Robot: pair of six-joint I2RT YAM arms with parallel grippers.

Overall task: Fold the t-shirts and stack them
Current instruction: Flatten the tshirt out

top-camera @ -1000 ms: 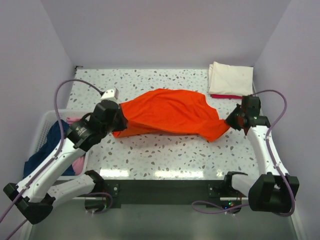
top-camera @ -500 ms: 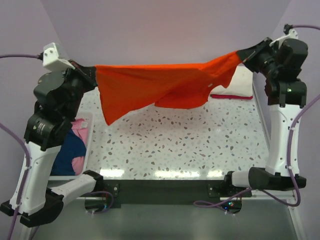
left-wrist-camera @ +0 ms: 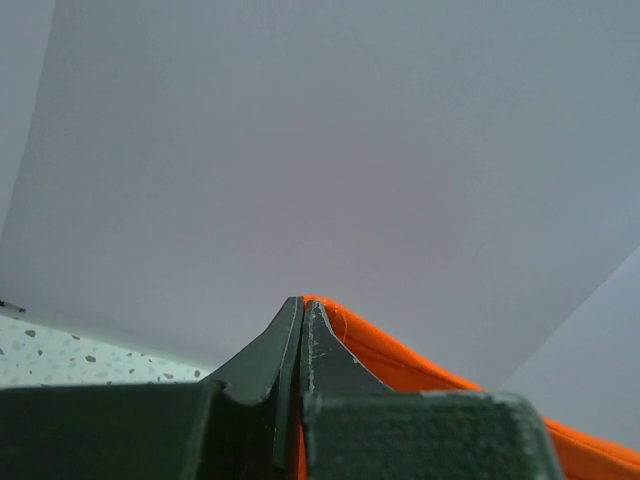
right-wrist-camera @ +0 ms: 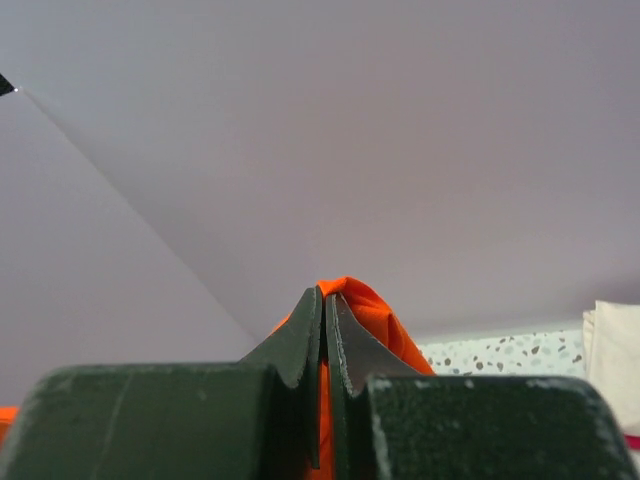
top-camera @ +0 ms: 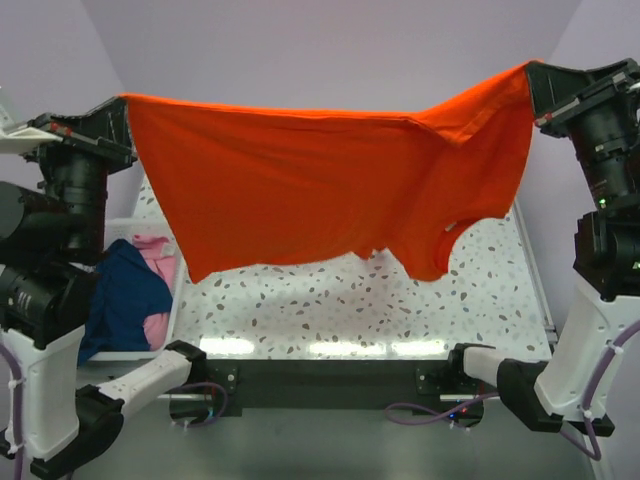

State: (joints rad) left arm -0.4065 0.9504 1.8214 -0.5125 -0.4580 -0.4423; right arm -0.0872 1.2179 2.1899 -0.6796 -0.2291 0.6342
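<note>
While only overhead shows orange t-shirt (top-camera: 320, 190) spread | wrists: left end effector (left-wrist-camera: 302, 306), right end effector (right-wrist-camera: 322, 298) pinching it

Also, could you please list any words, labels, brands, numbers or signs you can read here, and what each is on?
None: no view shows readable text.
The bright orange cloth t-shirt, held up between the left gripper and the right gripper, is plain, with no print, just a small tag showing.
The black arm housings and the speckled white table top carry no legible marking.
</note>
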